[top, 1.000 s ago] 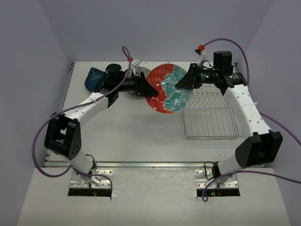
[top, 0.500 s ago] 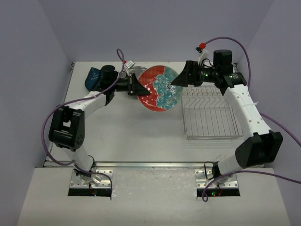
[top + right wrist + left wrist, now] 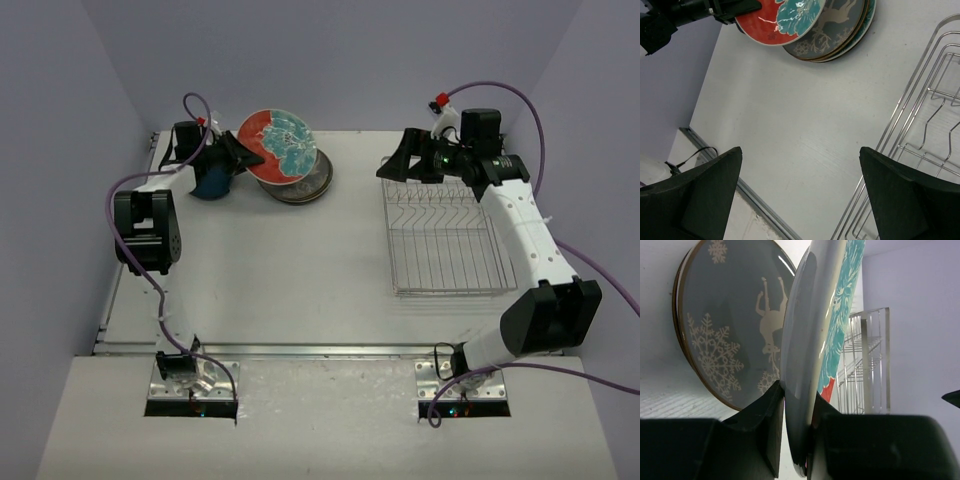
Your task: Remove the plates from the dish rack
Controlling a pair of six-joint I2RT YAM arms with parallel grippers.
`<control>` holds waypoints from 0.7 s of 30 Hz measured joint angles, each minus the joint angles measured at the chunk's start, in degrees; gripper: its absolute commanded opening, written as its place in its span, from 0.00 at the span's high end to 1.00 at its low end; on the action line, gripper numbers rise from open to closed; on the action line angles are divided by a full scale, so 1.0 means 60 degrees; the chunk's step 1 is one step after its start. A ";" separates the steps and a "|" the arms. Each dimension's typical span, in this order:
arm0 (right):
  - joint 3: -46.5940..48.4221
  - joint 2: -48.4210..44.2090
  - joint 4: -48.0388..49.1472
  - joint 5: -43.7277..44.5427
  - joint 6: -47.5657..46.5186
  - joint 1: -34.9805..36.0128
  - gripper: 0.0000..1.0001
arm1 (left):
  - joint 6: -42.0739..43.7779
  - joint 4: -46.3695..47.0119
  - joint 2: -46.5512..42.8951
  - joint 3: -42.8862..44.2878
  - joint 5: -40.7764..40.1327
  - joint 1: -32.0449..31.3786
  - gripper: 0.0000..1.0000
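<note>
**Handover made, one set-down to go**

The right gripper (image 3: 398, 166) has let go and hangs wide open beside the dish rack (image 3: 445, 250), which looks bare. The left gripper (image 3: 238, 156), clenched on the edge of the red-rimmed plate (image 3: 280, 145), has swung it across. It now hangs tilted just above the stacked plates (image 3: 312, 188) at the table's far left. I'd say only the lowering remains.
</note>
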 measured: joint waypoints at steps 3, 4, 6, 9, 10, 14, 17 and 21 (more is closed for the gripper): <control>-0.0018 0.0000 -0.0091 0.0056 -0.0034 0.0000 0.01 | 0.0162 -0.0333 0.0379 0.0374 -0.0128 -0.0080 1.00; -0.0018 0.0000 -0.0113 0.0069 -0.0042 -0.0006 0.01 | 0.0187 -0.0394 0.0530 0.0483 -0.0163 -0.0112 1.00; -0.0018 0.0000 -0.0148 0.0096 -0.0069 -0.0011 0.01 | 0.0202 -0.0517 0.0843 0.0684 -0.0227 -0.0141 1.00; -0.0018 0.0000 -0.0212 0.0120 -0.0112 -0.0016 0.01 | 0.0206 -0.0769 0.1324 0.0952 -0.0262 -0.0184 0.98; -0.0018 0.0002 -0.0250 0.0124 -0.0131 -0.0016 0.01 | 0.0204 -0.0805 0.1469 0.1006 -0.0267 -0.0186 0.97; -0.0018 0.0011 -0.0383 0.0132 -0.0226 -0.0016 0.01 | 0.0109 -0.0907 0.1840 0.1074 -0.0103 -0.0192 0.94; -0.0018 0.0016 -0.0464 0.0132 -0.0310 -0.0016 0.01 | 0.0195 -0.0964 0.1862 0.1179 -0.0068 -0.0195 0.91; -0.0018 0.0060 -0.0643 0.0145 -0.0470 -0.0016 0.01 | 0.0468 -0.1420 0.1978 0.1559 -0.0105 -0.0259 0.77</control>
